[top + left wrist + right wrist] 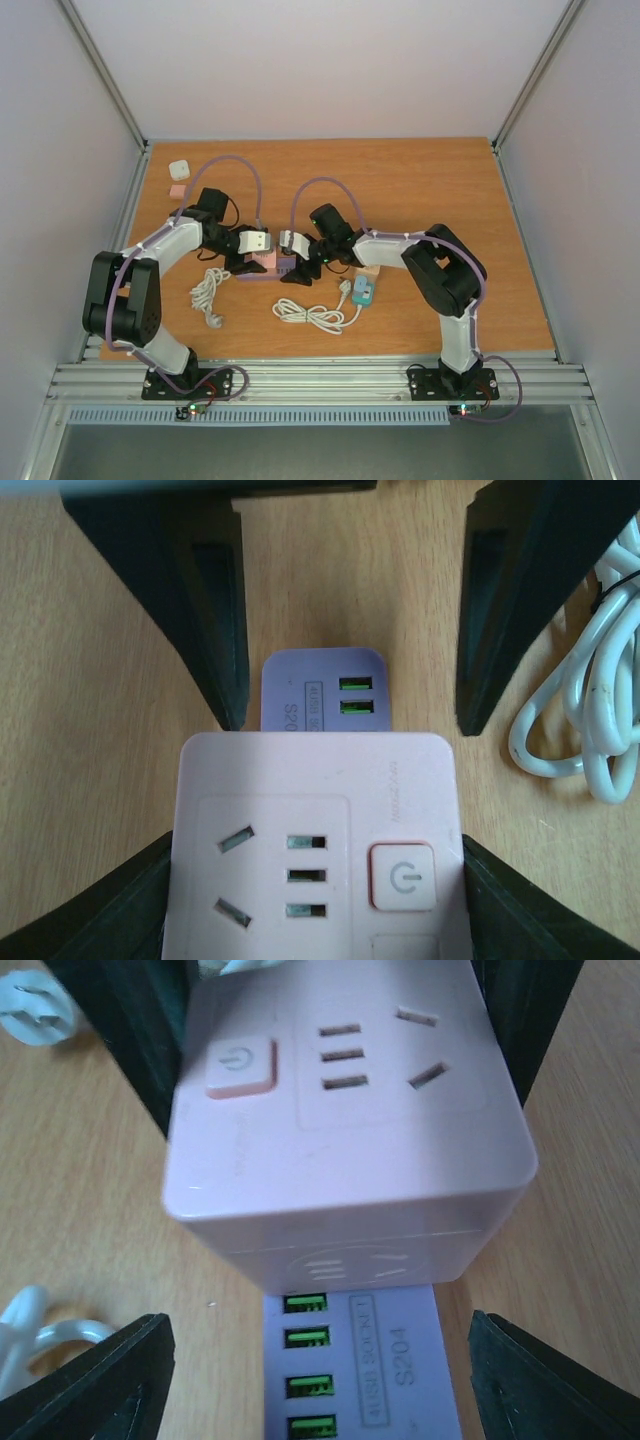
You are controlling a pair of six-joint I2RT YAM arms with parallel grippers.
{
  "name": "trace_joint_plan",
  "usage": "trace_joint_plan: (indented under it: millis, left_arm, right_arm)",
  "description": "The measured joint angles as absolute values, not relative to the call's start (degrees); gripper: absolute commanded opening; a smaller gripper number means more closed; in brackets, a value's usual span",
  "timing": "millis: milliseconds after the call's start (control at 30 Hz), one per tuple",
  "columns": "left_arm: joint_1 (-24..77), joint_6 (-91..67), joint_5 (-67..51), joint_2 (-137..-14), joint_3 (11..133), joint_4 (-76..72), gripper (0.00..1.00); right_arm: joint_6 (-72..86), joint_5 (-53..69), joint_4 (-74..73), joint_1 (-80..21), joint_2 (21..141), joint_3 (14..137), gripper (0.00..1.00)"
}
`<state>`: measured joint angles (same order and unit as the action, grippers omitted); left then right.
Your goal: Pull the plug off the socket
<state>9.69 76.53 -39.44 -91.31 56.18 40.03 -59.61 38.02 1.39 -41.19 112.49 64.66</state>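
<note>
Glossy pink cube socket (310,830) with rounded corners on wood-grain bench (90,680), clamped side to side by the left pincer (315,838), flat lilac USB plug (400,1370) seated in its side, right pincer (320,1318) open astride the plug, not touching, coiled white cable (590,700) just beside.

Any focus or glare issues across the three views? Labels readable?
Top external: even soft light, no glare, pink socket small in frame. Left wrist: socket sharp, purple plug label half hidden behind it. Right wrist: plug label legible, socket's top slightly soft, white cable blurred at the edge.
</note>
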Motion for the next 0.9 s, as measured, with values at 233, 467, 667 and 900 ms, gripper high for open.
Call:
trace_joint_plan:
  millis: [233, 467, 667, 900]
  left_arm:
    - [9.65, 76.75, -39.70, -91.37, 56.18, 40.14, 0.37]
    - [9.65, 76.77, -40.21, -91.55, 56.21, 40.34, 0.34]
    - [9.19, 76.82, -40.56, -91.55, 56.45, 41.32, 0.34]
    - [8.56, 77.01, -40.99, -91.79, 58.72, 45.01, 0.33]
  right_arm:
    - [-60.97, 37.17, 1.74, -41.28, 116.18, 66.83, 0.64]
    - [-62.39, 36.14, 1.74, -41.58, 117.69, 67.02, 0.48]
    - [-63.26, 36.18, 1.83, -41.69, 117.71, 67.02, 0.32]
    - [-63.55, 36.45, 2.61, -41.80, 117.71, 67.00, 0.22]
